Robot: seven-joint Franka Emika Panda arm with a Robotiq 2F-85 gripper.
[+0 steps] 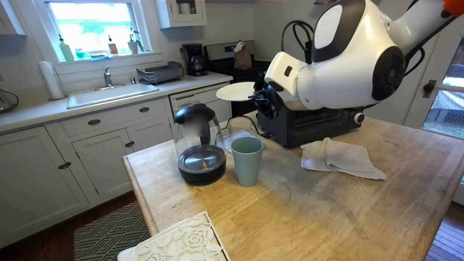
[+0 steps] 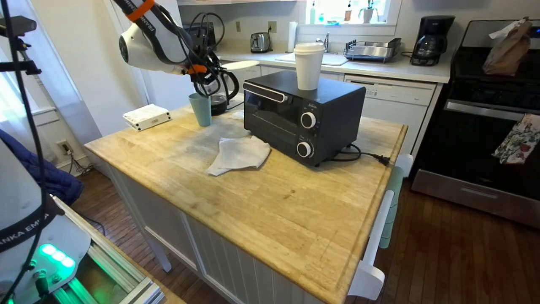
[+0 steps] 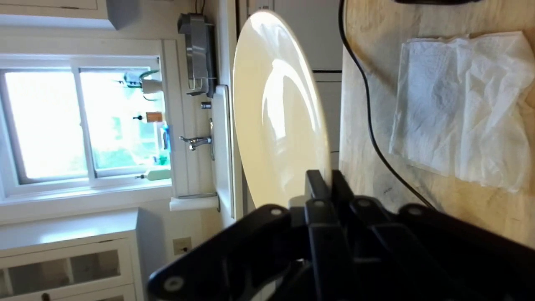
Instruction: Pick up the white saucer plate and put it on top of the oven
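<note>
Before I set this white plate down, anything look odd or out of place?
Yes: a tall white lidded cup stands upright on top of the black boxy toaster oven, where the shallow round white plate should go, so it could get in the way. A black electrical plug also lies loose on the wooden tabletop, unplugged.

"FRANKA" on the robot arm [image 2: 168, 47], "ANKA EM" on its base [image 2: 21, 249], print on oven [image 2: 303, 109] too small
</note>
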